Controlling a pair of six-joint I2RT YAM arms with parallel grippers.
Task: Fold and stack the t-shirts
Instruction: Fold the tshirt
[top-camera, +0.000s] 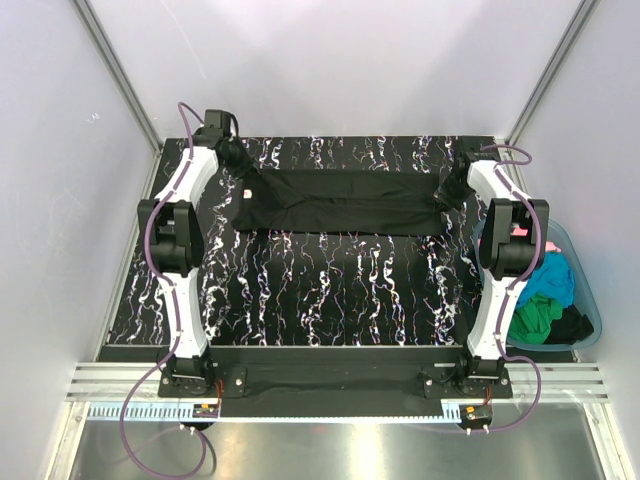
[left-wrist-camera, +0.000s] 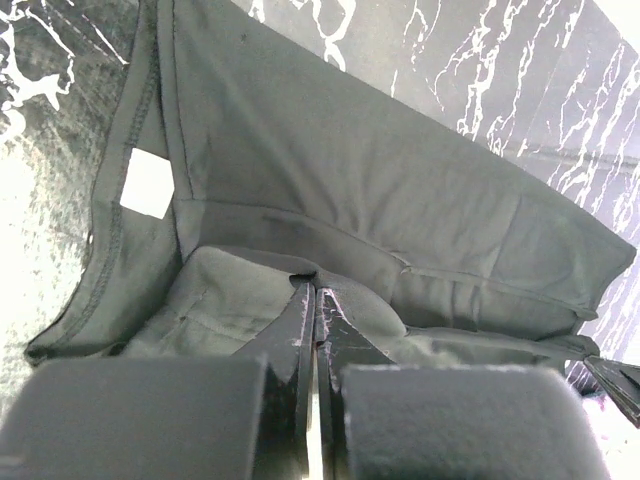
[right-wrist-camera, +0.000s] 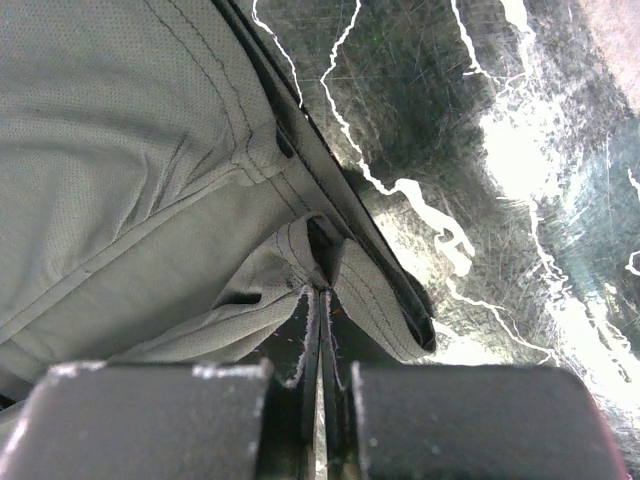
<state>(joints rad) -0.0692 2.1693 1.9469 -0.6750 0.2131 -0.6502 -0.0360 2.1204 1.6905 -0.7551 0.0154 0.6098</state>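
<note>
The black t-shirt (top-camera: 340, 203) lies as a long band across the marbled worktop (top-camera: 330, 295). It is to the left of the translucent plastic tub (top-camera: 592, 308) and a little farther from the arm bases than the tub. Its long axis runs left to right, and each end is caught by one arm.

The left hand (left-wrist-camera: 315, 297) is clenched on a fold of cloth at the end far from the tub. Its jaws are pressed together with fabric pinched between them, and the white neck label (left-wrist-camera: 147, 185) sits close by. The right hand (right-wrist-camera: 321, 293) is clenched on a hemmed fold at the end near the tub, jaws likewise closed on the cloth.

From each hand the shirt stretches inward towards the other, so the garment sits between them and neither arm is nearer. The left end is raised slightly farther back than the tub-side end, so the band slants a little.

The coming fold likely depends on both hands carrying this edge together across the short axis, towards the arm bases.

The pink (top-camera: 520, 232), turquoise (top-camera: 556, 276) and green (top-camera: 535, 316) shirts lie bunched inside the tub.
</note>
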